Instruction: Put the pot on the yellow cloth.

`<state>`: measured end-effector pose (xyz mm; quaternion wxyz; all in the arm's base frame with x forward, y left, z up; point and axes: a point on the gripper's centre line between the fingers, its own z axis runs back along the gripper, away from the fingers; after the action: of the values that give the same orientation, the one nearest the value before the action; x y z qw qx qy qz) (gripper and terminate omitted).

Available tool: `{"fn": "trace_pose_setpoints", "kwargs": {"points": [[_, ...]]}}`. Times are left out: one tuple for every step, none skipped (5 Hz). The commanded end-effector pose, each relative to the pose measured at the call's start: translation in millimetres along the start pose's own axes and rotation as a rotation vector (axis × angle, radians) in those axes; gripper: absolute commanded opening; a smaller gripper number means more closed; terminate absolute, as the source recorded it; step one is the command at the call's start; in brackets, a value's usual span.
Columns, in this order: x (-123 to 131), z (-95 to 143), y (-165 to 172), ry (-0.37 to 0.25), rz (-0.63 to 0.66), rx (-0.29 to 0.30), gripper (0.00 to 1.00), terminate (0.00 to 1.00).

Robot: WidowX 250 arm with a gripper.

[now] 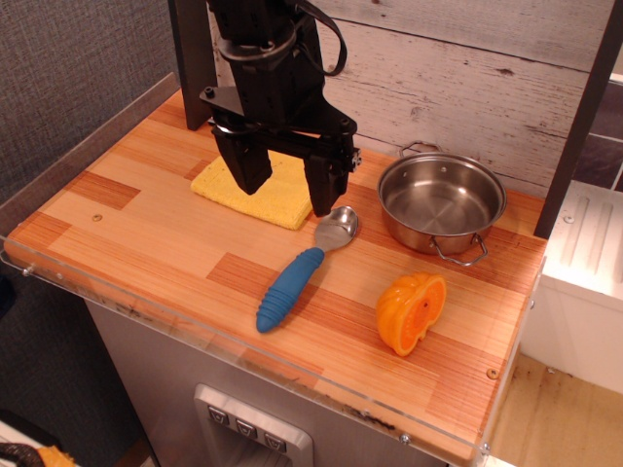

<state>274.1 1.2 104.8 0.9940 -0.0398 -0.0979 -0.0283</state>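
The shiny steel pot (pixel 441 203) with two wire loop handles stands upright and empty at the back right of the wooden table. The yellow cloth (pixel 259 194) lies flat at the back middle, partly hidden by my gripper. My black gripper (pixel 285 192) hangs well above the table with its two fingers (pixel 325 189) spread wide; it is open and holds nothing. The pot is well to the right of the gripper and apart from the cloth.
A blue-handled metal spoon (pixel 302 274) lies diagonally in the middle, its bowl near the gripper's right finger. An orange pumpkin-like toy (pixel 411 313) lies at the front right. A wooden plank wall is behind; a clear strip edges the table's front (pixel 243 365).
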Motion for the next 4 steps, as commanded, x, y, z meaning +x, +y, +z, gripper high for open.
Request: {"fn": "trace_pose_setpoints", "kwargs": {"points": [[0.0,0.0,0.0,0.0,0.0,0.0,1.0,0.0],[20.2,-8.6,1.1,-0.019,-0.009,-0.006,1.0,0.0],[42.6,-21.3,1.2,-0.027,0.007,-0.015,1.0,0.0],[60.6,-28.4,-1.2,-0.049,0.037,-0.028,1.0,0.0]]}}
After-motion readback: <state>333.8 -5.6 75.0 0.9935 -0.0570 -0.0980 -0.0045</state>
